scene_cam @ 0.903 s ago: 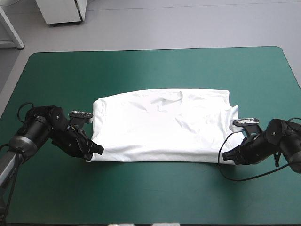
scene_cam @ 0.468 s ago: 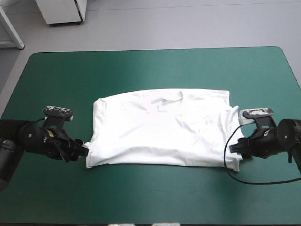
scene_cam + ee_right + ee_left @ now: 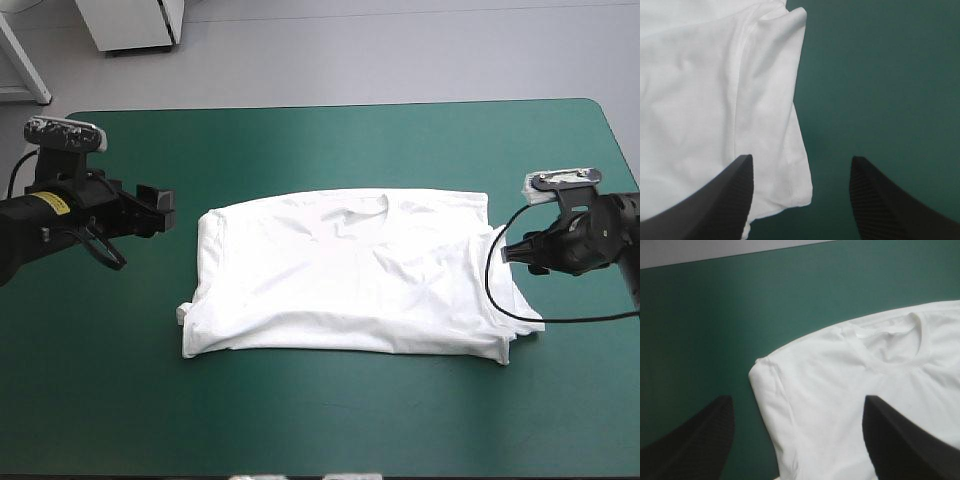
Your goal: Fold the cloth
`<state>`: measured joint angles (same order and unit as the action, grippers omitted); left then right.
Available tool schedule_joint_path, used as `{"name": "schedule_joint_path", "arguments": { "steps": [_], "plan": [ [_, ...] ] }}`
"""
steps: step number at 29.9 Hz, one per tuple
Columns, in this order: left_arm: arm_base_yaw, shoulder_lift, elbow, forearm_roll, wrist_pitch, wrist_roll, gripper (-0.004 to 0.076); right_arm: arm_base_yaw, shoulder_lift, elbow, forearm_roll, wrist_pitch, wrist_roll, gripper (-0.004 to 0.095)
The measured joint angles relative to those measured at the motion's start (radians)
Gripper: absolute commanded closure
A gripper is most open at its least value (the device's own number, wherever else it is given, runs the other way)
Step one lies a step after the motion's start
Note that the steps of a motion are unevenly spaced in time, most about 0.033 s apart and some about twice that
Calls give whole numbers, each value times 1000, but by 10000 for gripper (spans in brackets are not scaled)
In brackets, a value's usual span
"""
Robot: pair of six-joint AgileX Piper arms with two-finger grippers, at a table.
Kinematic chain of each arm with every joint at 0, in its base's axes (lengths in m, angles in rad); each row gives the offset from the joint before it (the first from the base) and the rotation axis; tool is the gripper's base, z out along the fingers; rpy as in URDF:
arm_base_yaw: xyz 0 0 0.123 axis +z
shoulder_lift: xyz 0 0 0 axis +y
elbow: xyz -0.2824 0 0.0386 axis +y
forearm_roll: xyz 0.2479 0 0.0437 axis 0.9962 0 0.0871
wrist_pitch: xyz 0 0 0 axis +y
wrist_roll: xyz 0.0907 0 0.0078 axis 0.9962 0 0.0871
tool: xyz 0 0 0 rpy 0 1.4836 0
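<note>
The white T-shirt (image 3: 345,275) lies folded into a wide rectangle in the middle of the table, neckline toward the far edge. My left gripper (image 3: 158,208) hovers open off the shirt's left side, apart from it. In the left wrist view its black fingers (image 3: 695,440) stand wide apart, with the shirt's collar and folded sleeve (image 3: 865,370) ahead. My right gripper (image 3: 515,250) is open beside the shirt's right edge. The right wrist view shows the shirt's right corner (image 3: 705,90) between and ahead of that gripper (image 3: 801,160), with nothing held.
The teal-green cover (image 3: 320,150) surrounds the shirt on every side, with a wide band toward the far edge (image 3: 330,105) and another along the near side (image 3: 330,420).
Both grippers were shut low at the shirt's near corners. They have let go, opened and drawn away, the left one up and toward the far left, the right one toward the far right.
</note>
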<state>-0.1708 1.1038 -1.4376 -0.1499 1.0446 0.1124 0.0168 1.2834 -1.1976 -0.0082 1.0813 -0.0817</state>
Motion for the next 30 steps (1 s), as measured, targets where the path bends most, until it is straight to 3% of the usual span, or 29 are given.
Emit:
{"name": "schedule_joint_path", "arguments": {
  "steps": [10,26,30],
  "plan": [
    [0,55,-38,-31,0,27,199,0,208,-5,74,-70,-21,419],
    [0,56,-38,-31,27,29,244,0,411,-13,79,-124,-34,428],
    [0,56,-38,-34,36,29,251,0,448,-13,86,-126,-34,545]
  ]
}}
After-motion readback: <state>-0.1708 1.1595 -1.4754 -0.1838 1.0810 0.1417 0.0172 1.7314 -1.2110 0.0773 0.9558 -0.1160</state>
